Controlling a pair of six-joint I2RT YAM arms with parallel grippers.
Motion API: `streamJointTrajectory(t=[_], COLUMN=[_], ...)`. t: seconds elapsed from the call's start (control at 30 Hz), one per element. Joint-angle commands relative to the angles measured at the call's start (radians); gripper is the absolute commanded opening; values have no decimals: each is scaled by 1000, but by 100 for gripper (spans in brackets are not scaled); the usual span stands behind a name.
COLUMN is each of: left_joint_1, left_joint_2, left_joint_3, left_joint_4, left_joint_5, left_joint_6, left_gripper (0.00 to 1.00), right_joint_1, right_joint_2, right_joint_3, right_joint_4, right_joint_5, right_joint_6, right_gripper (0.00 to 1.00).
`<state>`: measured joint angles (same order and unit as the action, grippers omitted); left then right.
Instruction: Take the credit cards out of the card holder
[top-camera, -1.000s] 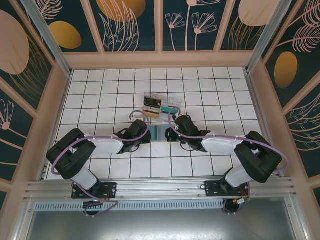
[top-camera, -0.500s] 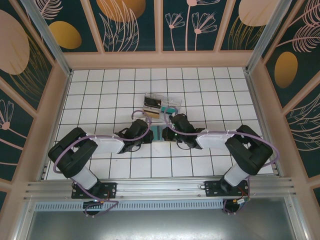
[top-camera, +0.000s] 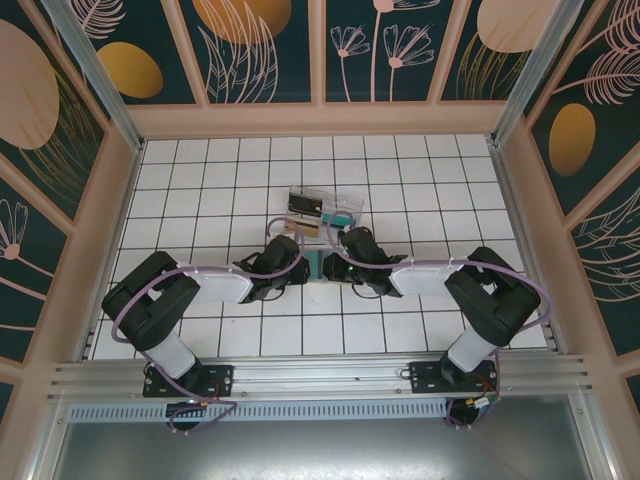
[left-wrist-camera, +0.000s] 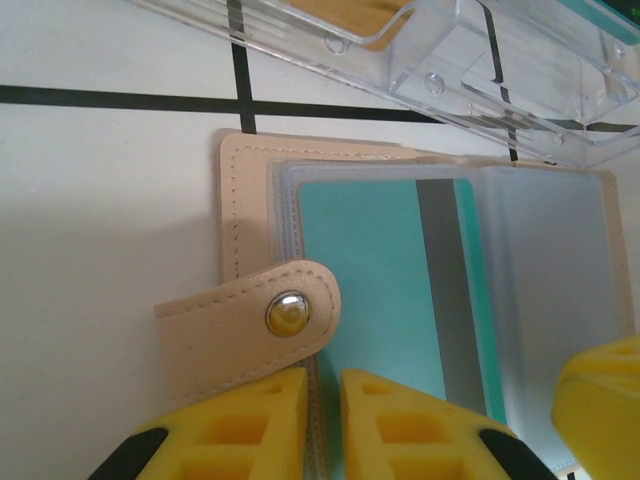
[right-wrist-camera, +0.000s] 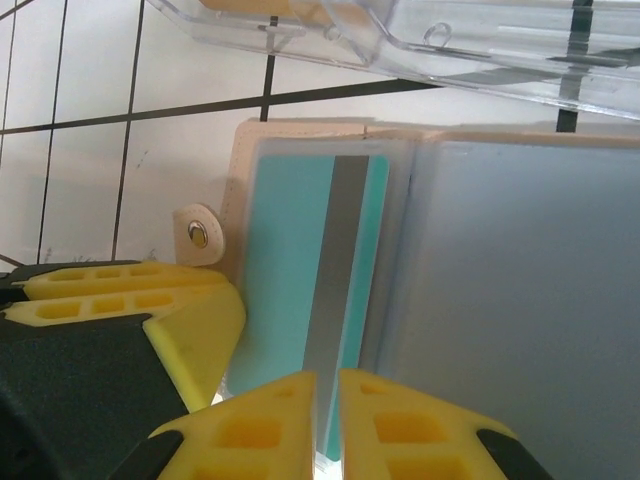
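Well, the left claw (left-wrist-camera: 325, 390) is slightly open over the open card holder (left-wrist-camera: 248, 215) on the table (left-wrist-camera: 100, 220), beside the clear tray (left-wrist-camera: 470, 60); a teal credit card (left-wrist-camera: 372, 270) is still sleeved; the right claw (right-wrist-camera: 328, 390) sits nearly closed astride its edge, grip unclear; the pulling out remains, I'd say.

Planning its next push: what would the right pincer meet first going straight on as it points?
Probably the teal credit card in the open card holder, just ahead; depth unclear.

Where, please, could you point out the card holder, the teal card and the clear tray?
card holder (left-wrist-camera: 243, 215), left wrist view, on its tan stitched border.
teal card (left-wrist-camera: 360, 270), left wrist view, on its teal face.
clear tray (left-wrist-camera: 470, 60), left wrist view, on its transparent wall.
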<state>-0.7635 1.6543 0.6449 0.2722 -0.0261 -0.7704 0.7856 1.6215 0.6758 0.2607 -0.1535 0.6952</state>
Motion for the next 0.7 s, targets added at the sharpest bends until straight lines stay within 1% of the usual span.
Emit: streamJointTrajectory(t=[0.0,0.17,0.4,0.67], left_joint_1=[7,6,6,6], left_joint_2=[25,27,28,28], left_joint_3=[21,22,22,20], left_joint_4=[-39,-42,-42,-36], left_joint_5=[-2,2,6,11], left_joint_6=[3,5,2,2], left_gripper=[17,17,16,16], right_joint_1=[-11,-27,-52,-66], right_joint_2=[24,28,58,96], right_joint_3=[28,14,-5,7], right_joint_4=[35,60,131,130], right_joint_5=[-14,-24,-94,-109], right_joint_6=[30,63,100,112], right_gripper=[15,16,16,16])
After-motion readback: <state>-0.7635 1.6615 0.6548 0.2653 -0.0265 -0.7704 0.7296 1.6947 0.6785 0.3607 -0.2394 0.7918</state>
